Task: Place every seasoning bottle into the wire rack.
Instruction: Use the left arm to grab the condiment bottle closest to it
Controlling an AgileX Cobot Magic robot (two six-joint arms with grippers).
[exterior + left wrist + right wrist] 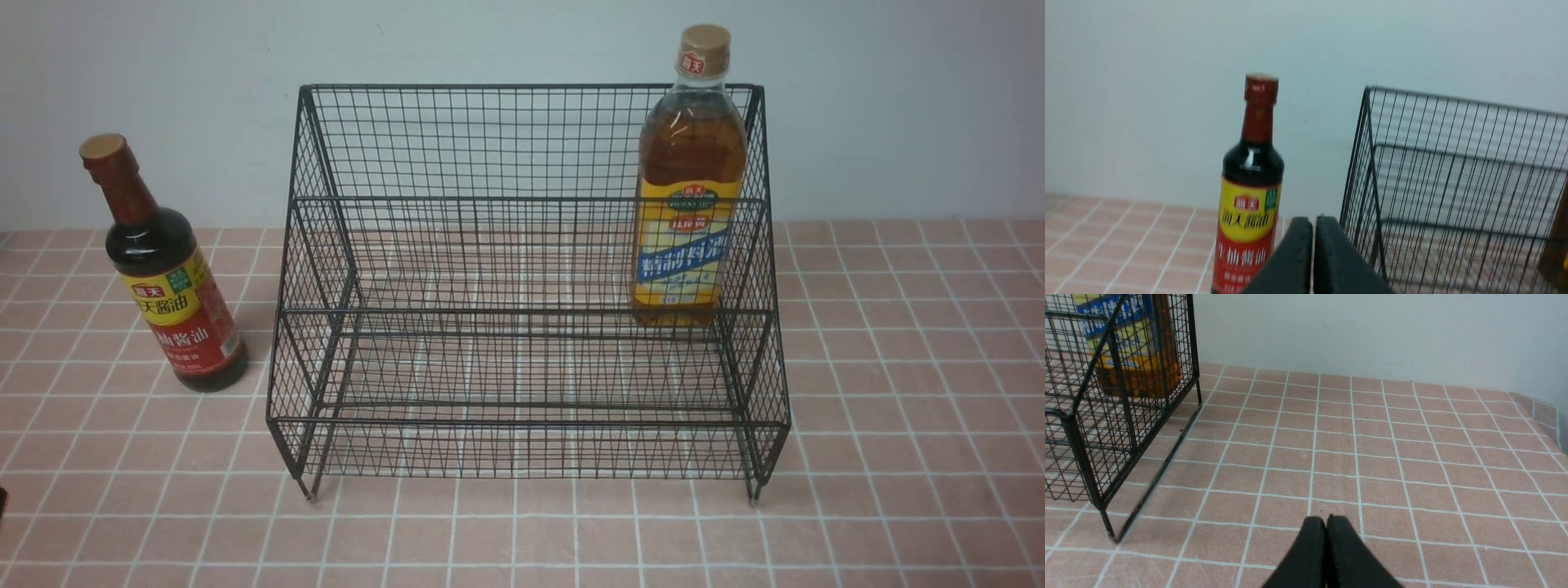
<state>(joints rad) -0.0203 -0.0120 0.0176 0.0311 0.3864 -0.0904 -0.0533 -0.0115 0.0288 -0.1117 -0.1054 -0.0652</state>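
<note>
left fingers [1290, 261] and right fingers [1310, 555] pressed together, empty; dark soy bottle [167, 286] beside wire rack [522, 198], amber bottle [690, 204] inside.

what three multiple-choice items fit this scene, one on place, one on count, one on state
1. Where is the large amber bottle with the tan cap relative to the black wire-mesh two-tier rack?
A. standing outside it, to its left
B. upright inside it, at its right end
C. lying across its top edge

2. How many bottles stand outside the rack?
A. none
B. one
C. two

3. How are the left gripper and right gripper?
A. both shut, empty
B. both open
C. left shut on a bottle

1 B: its base sits behind the mesh on the right.
2 B: only the slim dark soy-sauce bottle stands on the pink tiled table, left of the rack.
3 A: both wrist views show jaws pressed together, nothing between.
</note>
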